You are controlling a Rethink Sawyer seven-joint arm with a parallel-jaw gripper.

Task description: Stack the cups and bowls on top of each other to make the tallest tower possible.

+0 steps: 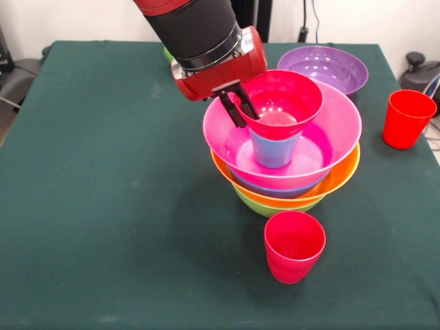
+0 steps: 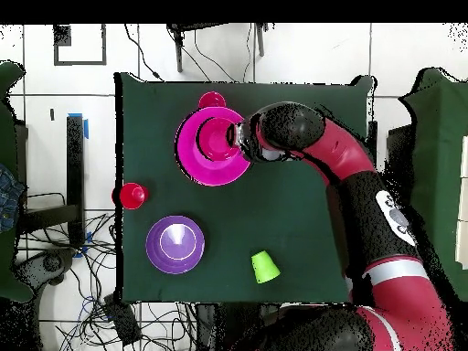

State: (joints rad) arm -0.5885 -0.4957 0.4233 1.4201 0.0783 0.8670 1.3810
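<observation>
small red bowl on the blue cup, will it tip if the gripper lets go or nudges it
Probably tippy: the small red bowl sits on the much narrower blue cup inside the pink bowl. Its glossy plastic likely slides easily. The gripper pinches only its rim, so it may tilt on release.

lime green cup (image 1: 168, 53): mostly hidden behind the arm in front view
blue bowl (image 1: 275, 189): just a rim sliver showing
sky blue cup (image 1: 273, 149): top covered by the small red bowl (image 1: 284, 102)

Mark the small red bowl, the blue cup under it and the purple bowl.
small red bowl (image 1: 292, 96), front view, inner wall.
blue cup (image 1: 273, 152), front view, outer side.
purple bowl (image 1: 323, 67), front view, inside surface.
</observation>
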